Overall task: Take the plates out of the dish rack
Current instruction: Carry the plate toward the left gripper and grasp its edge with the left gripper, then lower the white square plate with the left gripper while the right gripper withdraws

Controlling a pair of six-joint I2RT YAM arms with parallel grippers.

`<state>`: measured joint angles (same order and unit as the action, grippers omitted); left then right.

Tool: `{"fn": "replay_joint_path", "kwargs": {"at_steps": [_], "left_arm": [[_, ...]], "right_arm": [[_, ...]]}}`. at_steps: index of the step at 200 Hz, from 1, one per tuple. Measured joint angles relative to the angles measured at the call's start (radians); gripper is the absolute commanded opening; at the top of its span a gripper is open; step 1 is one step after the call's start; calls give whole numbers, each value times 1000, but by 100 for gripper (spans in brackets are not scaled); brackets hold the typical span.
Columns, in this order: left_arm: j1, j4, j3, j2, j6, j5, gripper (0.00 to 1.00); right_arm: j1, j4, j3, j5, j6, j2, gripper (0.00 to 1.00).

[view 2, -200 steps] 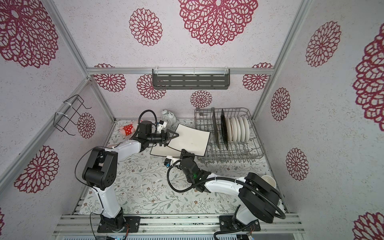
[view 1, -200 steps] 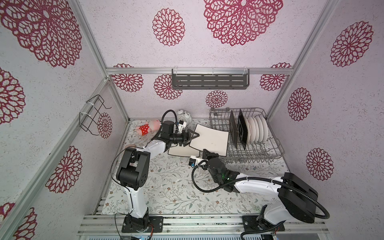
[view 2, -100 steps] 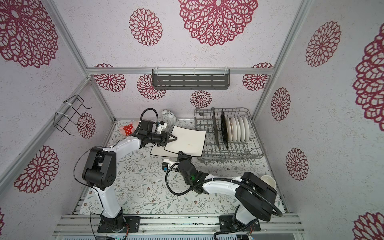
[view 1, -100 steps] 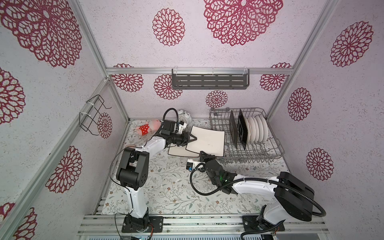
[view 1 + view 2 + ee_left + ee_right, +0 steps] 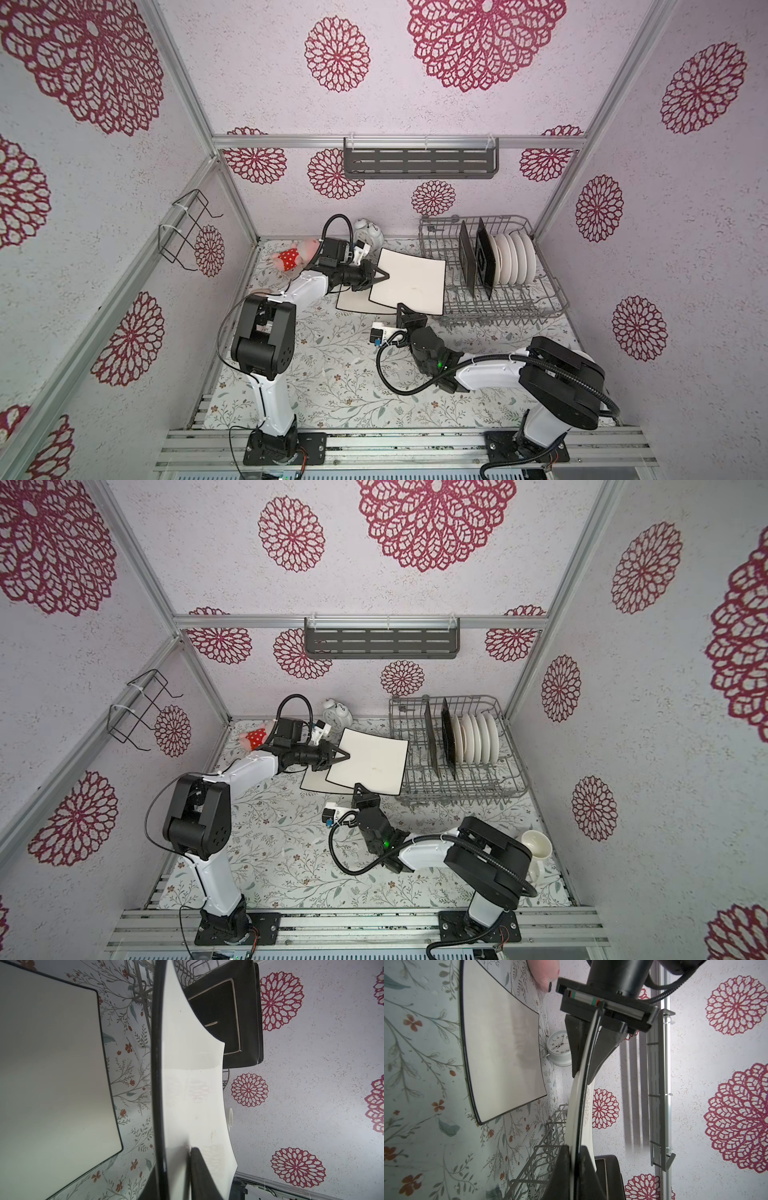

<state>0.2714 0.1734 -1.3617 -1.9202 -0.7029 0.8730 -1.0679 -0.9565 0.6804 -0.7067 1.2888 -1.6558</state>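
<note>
A square white black-edged plate (image 5: 409, 282) (image 5: 370, 762) hangs level above the table, left of the dish rack (image 5: 552, 291) (image 5: 515, 771). My left gripper (image 5: 384, 276) (image 5: 345, 755) (image 5: 176, 1167) is shut on the plate's left edge, one finger (image 5: 199, 1172) flat on its white face (image 5: 193, 1084). My right gripper (image 5: 402, 309) (image 5: 358, 788) (image 5: 574, 1151) is shut on its near edge (image 5: 577, 1109). A second such plate (image 5: 353, 301) (image 5: 52, 1074) (image 5: 502, 1053) lies on the table below. In the rack stand two black-backed square plates (image 5: 467, 257) (image 5: 224, 1012) and several round white plates (image 5: 515, 257).
A white alarm clock (image 5: 368, 235) (image 5: 559, 1047) and a pink plush toy (image 5: 293, 257) sit at the back left. A white mug (image 5: 536, 848) stands at the right by the wall. A dark slotted shelf (image 5: 419, 158) and a black wire holder (image 5: 183, 228) hang on the walls.
My left gripper's jaws have closed from wide open onto the plate's left edge. The plate and my right gripper have shifted slightly left, away from the rack.
</note>
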Motion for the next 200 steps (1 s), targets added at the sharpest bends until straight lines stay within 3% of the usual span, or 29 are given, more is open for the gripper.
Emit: {"fn": "replay_joint_path", "kwargs": {"at_steps": [36,69,86,115,148,168,200], "left_arm": [[-19,-102,40,8,-74,31,2],[-26,-149,68,11,-121,26,0],[-30,-150,85,13,-129,23,0],[-40,-152,105,18,-140,10,0],[-47,-159,114,42,-146,-3,0],[-59,-192,130,55,-165,-4,0],[-73,-217,154,58,-189,-8,0]], "right_arm": [[0,-110,0,-5,74,-55,0],[0,-185,3,-3,146,-94,33],[-6,-217,5,-3,168,-118,42],[-10,-252,16,0,188,-146,46],[-10,-281,30,0,195,-155,61],[-9,-312,34,-2,190,-158,80],[-9,-309,37,-3,136,-153,96]]}}
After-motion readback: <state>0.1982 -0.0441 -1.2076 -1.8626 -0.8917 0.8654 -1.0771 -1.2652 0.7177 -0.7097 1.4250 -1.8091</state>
